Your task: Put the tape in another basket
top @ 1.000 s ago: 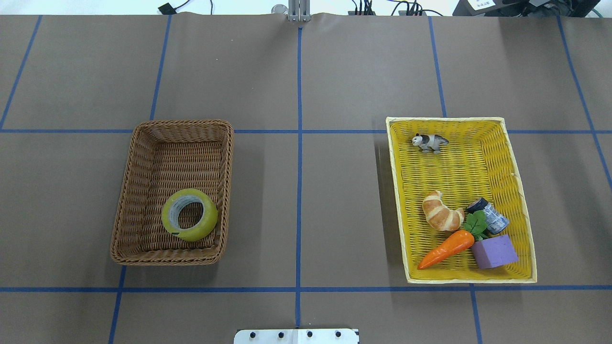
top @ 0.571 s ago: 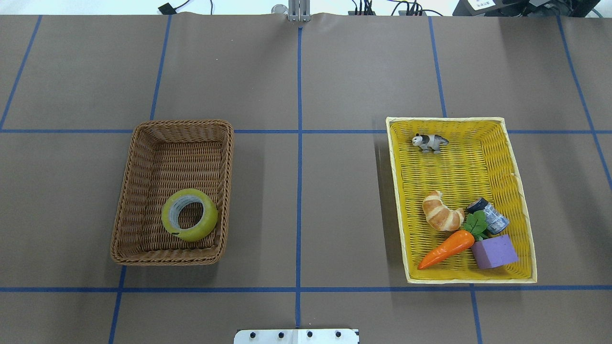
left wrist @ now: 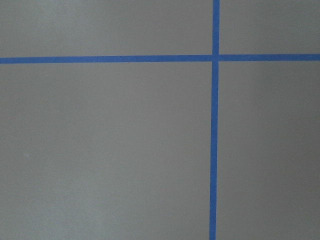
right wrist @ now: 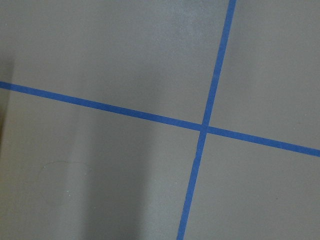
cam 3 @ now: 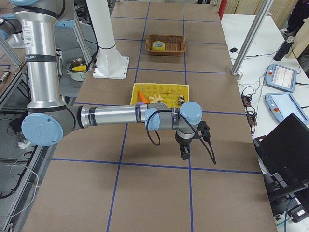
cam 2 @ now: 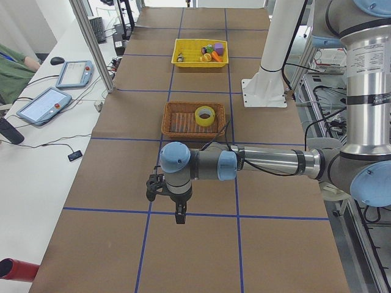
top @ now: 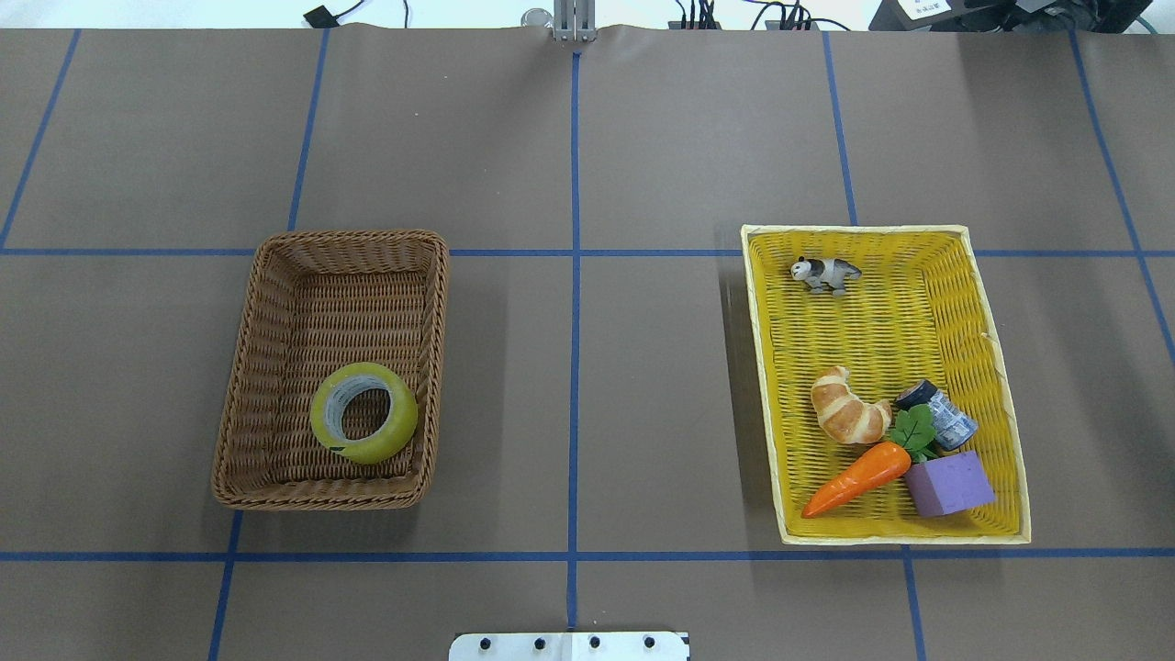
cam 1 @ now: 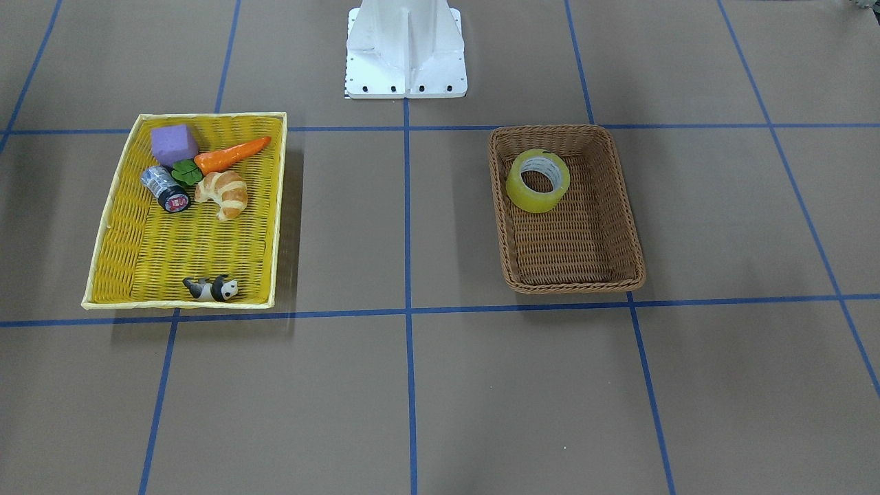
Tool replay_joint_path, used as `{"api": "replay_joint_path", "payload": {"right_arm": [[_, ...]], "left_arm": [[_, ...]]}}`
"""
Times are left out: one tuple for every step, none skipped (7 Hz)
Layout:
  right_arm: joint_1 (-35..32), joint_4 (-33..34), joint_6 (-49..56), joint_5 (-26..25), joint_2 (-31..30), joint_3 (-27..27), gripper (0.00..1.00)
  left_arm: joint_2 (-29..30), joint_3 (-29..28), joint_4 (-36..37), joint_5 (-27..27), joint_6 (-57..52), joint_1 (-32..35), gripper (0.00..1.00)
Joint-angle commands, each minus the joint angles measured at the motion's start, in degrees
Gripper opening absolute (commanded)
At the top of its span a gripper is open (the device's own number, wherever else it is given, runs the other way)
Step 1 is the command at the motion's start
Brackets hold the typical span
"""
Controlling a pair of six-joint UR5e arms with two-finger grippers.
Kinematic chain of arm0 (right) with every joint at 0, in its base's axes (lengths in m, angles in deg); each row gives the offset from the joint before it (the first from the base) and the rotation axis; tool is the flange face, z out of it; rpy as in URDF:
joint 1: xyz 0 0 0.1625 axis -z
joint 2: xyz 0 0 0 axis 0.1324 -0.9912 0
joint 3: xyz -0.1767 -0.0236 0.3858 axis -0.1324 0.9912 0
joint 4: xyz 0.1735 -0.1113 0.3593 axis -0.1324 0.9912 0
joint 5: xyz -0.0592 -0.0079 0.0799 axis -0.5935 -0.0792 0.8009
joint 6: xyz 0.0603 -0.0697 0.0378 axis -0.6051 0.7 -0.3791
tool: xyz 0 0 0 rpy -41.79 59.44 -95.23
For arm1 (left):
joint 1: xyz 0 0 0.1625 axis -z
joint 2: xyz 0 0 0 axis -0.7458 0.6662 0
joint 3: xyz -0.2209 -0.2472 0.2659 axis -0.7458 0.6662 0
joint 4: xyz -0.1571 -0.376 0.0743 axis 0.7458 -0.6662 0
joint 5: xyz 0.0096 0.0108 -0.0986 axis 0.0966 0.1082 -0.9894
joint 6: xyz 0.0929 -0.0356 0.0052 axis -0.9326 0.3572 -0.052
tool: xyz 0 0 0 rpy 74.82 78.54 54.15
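Observation:
The yellow tape (top: 369,451) lies flat in the near right corner of the brown wicker basket (top: 275,367), on the table's left half. It also shows in the front-facing view (cam 1: 528,196) inside the basket (cam 1: 577,285). My left gripper (cam 2: 179,217) hangs over bare table well to the left of the basket, and shows only in the exterior left view. My right gripper (cam 3: 184,153) hangs over bare table beyond the yellow tray and shows only in the exterior right view. I cannot tell whether either is open or shut. Both wrist views show only brown paper and blue lines.
A shallow yellow woven tray (top: 991,367) on the right half holds a croissant (top: 849,406), a carrot (top: 854,477), a purple block (top: 950,482), a small dark cylinder (top: 941,415) and a toy animal (top: 826,273). The robot's white base (cam 1: 405,48) stands at mid-table.

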Motion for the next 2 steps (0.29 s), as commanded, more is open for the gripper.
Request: {"api": "replay_joint_path", "payload": {"right_arm": [[0.0, -0.1, 0.0, 0.0, 0.0, 0.1, 1.0], [0.0, 0.0, 0.0, 0.0, 0.1, 0.0, 1.0]], "left_arm": [[0.1, -0.1, -0.2, -0.1, 0.0, 0.0, 0.99], [0.1, 0.0, -0.2, 0.0, 0.0, 0.0, 0.99]]}}
